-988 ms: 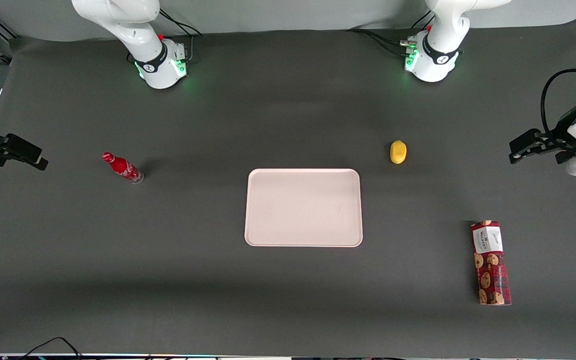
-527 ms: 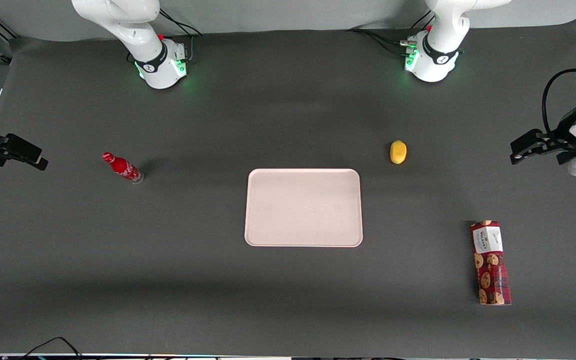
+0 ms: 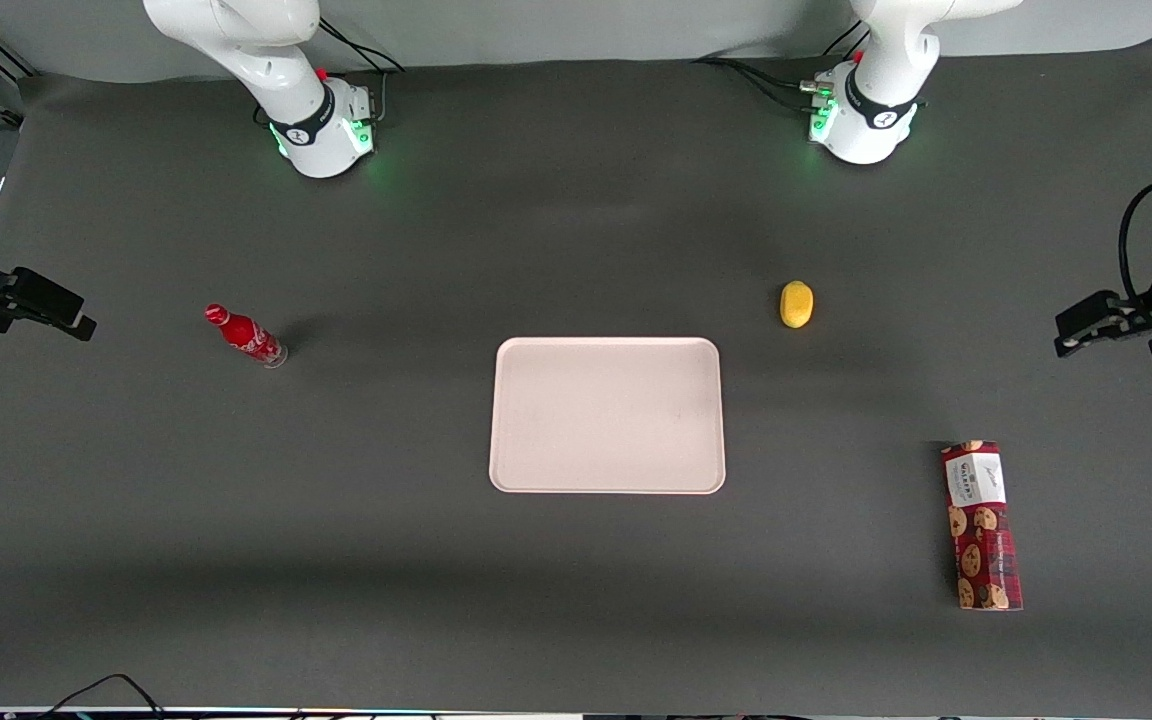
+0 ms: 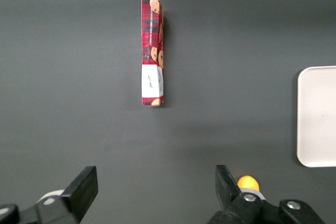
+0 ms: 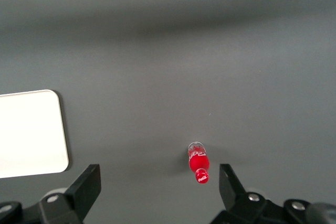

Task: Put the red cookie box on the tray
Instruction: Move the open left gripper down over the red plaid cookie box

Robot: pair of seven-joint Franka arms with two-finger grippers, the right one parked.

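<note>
Tool (image 4: pixel 156 190) hangs spread, above red cookie box (image 4: pixel 152 52).

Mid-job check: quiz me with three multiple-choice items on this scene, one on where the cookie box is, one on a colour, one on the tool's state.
1. Where is the cookie box?
A. on the tray
B. on the table, nearer the front camera than the lemon
C. in the tool

2. What colour is the tray?
A. pale pink
B. blue
C. green

3. What is the tool's state?
A. shut on the box
B. shut on the lemon
C. open, holding nothing

Key: 1 B, the box lies flat on the table toward the working arm's end, apart from the tray and nearer than the lemon. 2 A, the tray is pale pink. 3 C, the wrist view shows the fingers wide apart above the table with nothing between.
</note>
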